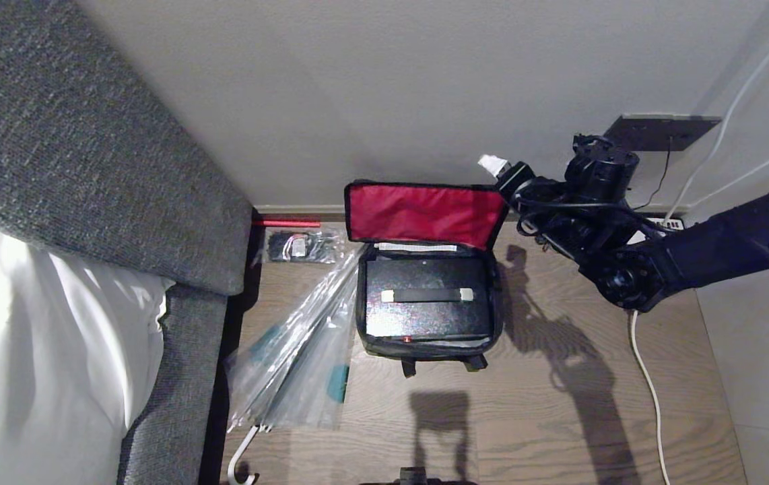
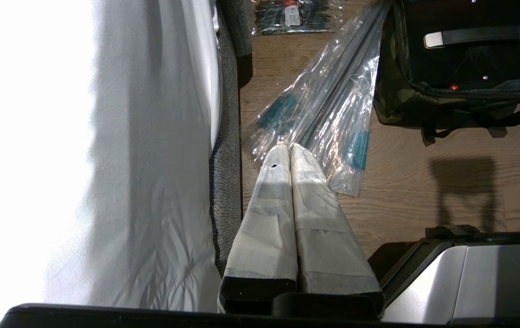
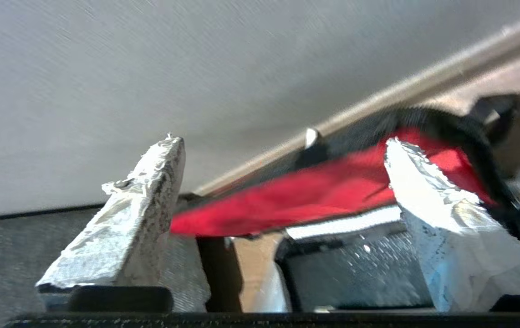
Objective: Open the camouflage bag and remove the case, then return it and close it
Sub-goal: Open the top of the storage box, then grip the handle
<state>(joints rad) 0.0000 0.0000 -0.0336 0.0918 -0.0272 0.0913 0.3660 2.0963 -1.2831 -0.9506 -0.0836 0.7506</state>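
Observation:
The camouflage bag [image 1: 362, 323] sits open on the wooden floor by the wall, and its side shows camouflage [image 2: 401, 105]. Its red-lined lid [image 1: 425, 214] stands up against the wall. Inside lies the black case [image 1: 425, 320], its handle [image 1: 427, 295] on top. My right gripper [image 1: 502, 172] hovers at the lid's upper right corner, open. In the right wrist view nothing lies between its fingers [image 3: 280, 142]; the red lid [image 3: 314, 196] and the case [image 3: 355, 273] lie beyond them. My left gripper [image 2: 289, 148] is parked high over the floor, shut and empty.
A clear plastic-wrapped umbrella [image 1: 297, 350] lies left of the bag, a small packet [image 1: 300, 246] behind it. A grey upholstered frame [image 1: 88, 168] with white bedding [image 1: 41, 350] fills the left. A white cable [image 1: 647, 377] runs along the floor at the right, under a wall socket [image 1: 660, 131].

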